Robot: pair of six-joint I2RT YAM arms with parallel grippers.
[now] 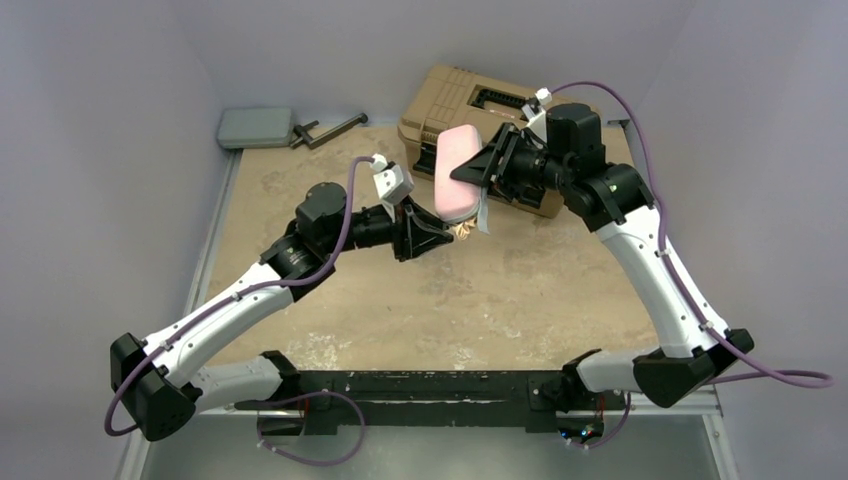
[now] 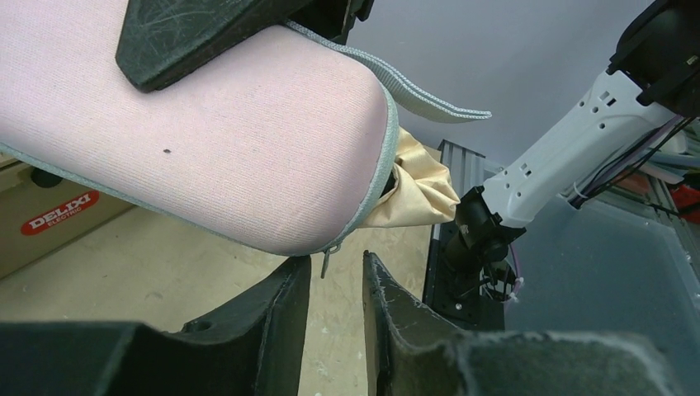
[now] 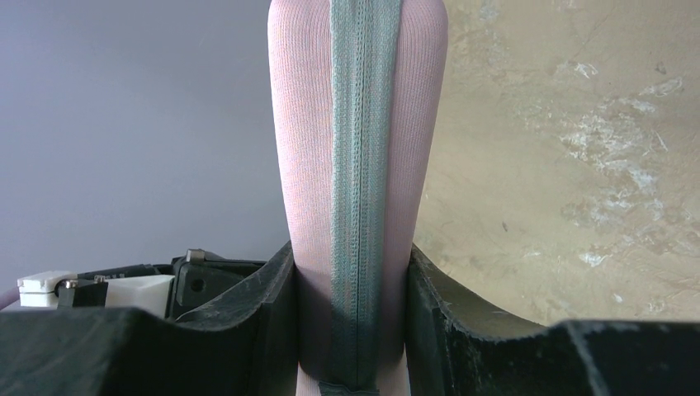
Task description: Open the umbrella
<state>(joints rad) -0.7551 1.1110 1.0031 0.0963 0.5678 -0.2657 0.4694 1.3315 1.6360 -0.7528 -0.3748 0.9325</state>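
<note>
Your right gripper (image 3: 353,256) is clamped on a pink pouch (image 1: 455,170), one finger on each long side, holding it clear of the table (image 1: 450,320). From that wrist you see only the pouch's back and the grey strip (image 3: 366,165) running down its middle; the far end is cut off at the top of the view.

The umbrella (image 2: 417,186) is inside that pouch. All you can see of it is a crumpled fold of gold-beige fabric poking from the pouch's open end, on the side away from the right gripper's fingers. Shaft, ribs and handle are hidden.

Your left gripper (image 2: 337,260) sits just beneath that open end with its jaws narrow, a slim gap between the fingers and nothing pinched in it. A small metal zipper pull (image 2: 329,254) hangs from the pouch's edge just above that gap; whether it touches a fingertip is hard to make out. The fabric lies ahead of the fingers and slightly right, apart from them.

A tan toolbox (image 1: 450,100) sits behind the right gripper, partly covered by pouch and arm.
</note>
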